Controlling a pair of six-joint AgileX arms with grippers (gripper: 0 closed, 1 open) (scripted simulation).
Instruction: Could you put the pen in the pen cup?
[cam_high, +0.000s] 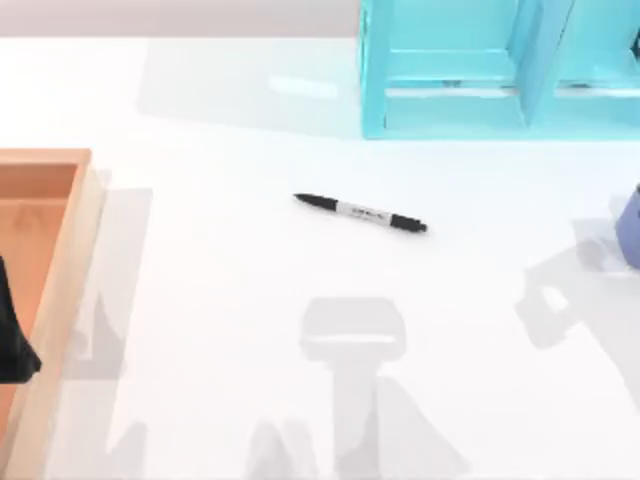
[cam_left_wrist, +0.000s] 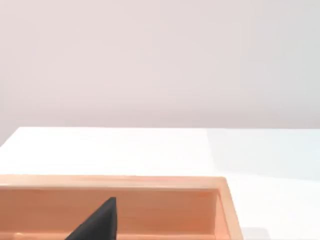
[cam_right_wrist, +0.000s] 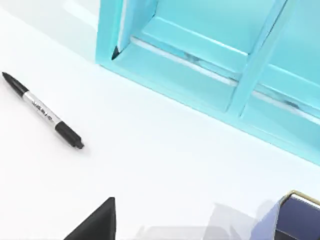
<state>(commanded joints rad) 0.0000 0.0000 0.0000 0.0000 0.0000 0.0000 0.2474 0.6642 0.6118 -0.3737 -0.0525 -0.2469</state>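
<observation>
A white table (cam_high: 250, 330) is seen with the pen (cam_high: 360, 213) lying flat mid-table, untouched. The pen cup (cam_high: 630, 232) is glimpsed at the right edge, well apart. Nothing is judged done yet; grasping and dropping remain. The state of either arm's jaws cannot be told.

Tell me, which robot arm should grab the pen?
Probably the right. Its wrist view shows the slim black pen and the periwinkle-blue pen cup close by, while the left gripper hangs over the orange-brown wooden tray.

Top view looks straight down — sharing the pen (cam_high: 360, 214) with right wrist's low view.
</observation>
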